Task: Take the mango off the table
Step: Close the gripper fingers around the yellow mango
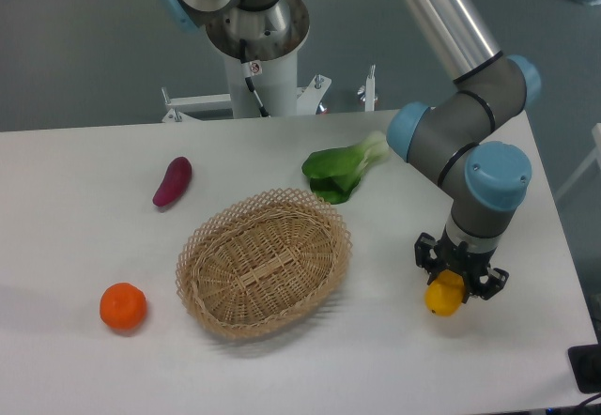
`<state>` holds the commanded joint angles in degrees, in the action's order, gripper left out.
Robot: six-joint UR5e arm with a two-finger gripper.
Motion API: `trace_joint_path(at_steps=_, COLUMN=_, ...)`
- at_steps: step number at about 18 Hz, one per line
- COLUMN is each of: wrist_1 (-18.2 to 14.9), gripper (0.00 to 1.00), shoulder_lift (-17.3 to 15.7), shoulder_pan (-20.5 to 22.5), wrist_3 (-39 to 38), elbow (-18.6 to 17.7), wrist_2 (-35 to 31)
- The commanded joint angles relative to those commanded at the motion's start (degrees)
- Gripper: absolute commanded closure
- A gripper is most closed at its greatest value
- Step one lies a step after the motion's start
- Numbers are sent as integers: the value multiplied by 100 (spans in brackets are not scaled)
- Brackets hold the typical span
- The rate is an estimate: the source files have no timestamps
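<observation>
The mango (444,298), a glossy yellow-orange fruit, sits between the black fingers of my gripper (454,284) at the right side of the white table (75,237). The gripper points straight down and is shut on the mango. Only the fruit's lower half shows below the fingers; its top is hidden by the gripper body. I cannot tell whether the mango's underside still touches the tabletop.
A woven basket (264,263) stands mid-table. A green leafy vegetable (340,171) lies behind it, a purple vegetable (173,181) to the left, and a round orange fruit (123,306) at the front left. The table's right edge is close to the gripper.
</observation>
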<state>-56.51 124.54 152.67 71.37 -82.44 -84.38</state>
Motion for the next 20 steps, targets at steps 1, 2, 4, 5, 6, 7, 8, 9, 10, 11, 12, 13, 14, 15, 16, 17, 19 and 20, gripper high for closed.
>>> trace_joint_path(at_steps=1, wrist_1=0, gripper=40, shoulder_lift=0, shoulder_pan=0, wrist_3=0, elbow=0, wrist_2=0)
trace_joint_path(at_steps=2, wrist_1=0, gripper=40, shoulder_lift=0, shoulder_pan=0, wrist_3=0, elbow=0, wrist_2=0)
trace_joint_path(at_steps=4, wrist_1=0, gripper=40, shoulder_lift=0, shoulder_pan=0, wrist_3=0, elbow=0, wrist_2=0)
trace_joint_path(at_steps=5, wrist_1=0, gripper=40, shoulder_lift=9, shoulder_pan=0, wrist_3=0, elbow=-9, wrist_2=0)
trace_joint_path(at_steps=6, wrist_1=0, gripper=40, shoulder_lift=0, shoulder_pan=0, wrist_3=0, elbow=0, wrist_2=0)
trace_joint_path(at_steps=7, wrist_1=0, gripper=40, shoulder_lift=0, shoulder_pan=0, wrist_3=0, elbow=-9, wrist_2=0)
trace_joint_path(at_steps=8, wrist_1=0, gripper=40, shoulder_lift=0, shoulder_pan=0, wrist_3=0, elbow=-9, wrist_2=0)
trace_joint_path(at_steps=9, wrist_1=0, gripper=40, shoulder_lift=9, shoulder_pan=0, wrist_3=0, elbow=-9, wrist_2=0)
trace_joint_path(at_steps=10, wrist_1=0, gripper=40, shoulder_lift=9, shoulder_pan=-9, wrist_3=0, elbow=-9, wrist_2=0)
trace_joint_path(at_steps=11, wrist_1=0, gripper=40, shoulder_lift=0, shoulder_pan=0, wrist_3=0, elbow=0, wrist_2=0)
trace_joint_path(at_steps=12, wrist_1=0, gripper=40, shoulder_lift=9, shoulder_pan=0, wrist_3=-9, elbow=-9, wrist_2=0)
trace_joint_path(at_steps=13, wrist_1=0, gripper=40, shoulder_lift=0, shoulder_pan=0, wrist_3=0, elbow=-9, wrist_2=0)
trace_joint_path(at_steps=14, wrist_1=0, gripper=40, shoulder_lift=0, shoulder_pan=0, wrist_3=0, elbow=-9, wrist_2=0)
trace_joint_path(at_steps=15, wrist_1=0, gripper=40, shoulder_lift=0, shoulder_pan=0, wrist_3=0, elbow=-9, wrist_2=0)
trace_joint_path(at_steps=16, wrist_1=0, gripper=40, shoulder_lift=0, shoulder_pan=0, wrist_3=0, elbow=-9, wrist_2=0)
trace_joint_path(at_steps=17, wrist_1=0, gripper=40, shoulder_lift=0, shoulder_pan=0, wrist_3=0, elbow=-9, wrist_2=0)
trace_joint_path(at_steps=19, wrist_1=0, gripper=40, shoulder_lift=0, shoulder_pan=0, wrist_3=-17, elbow=0, wrist_2=9)
trace_joint_path(at_steps=20, wrist_1=0, gripper=40, shoulder_lift=-9, shoulder_pan=0, wrist_3=-78, elbow=0, wrist_2=18)
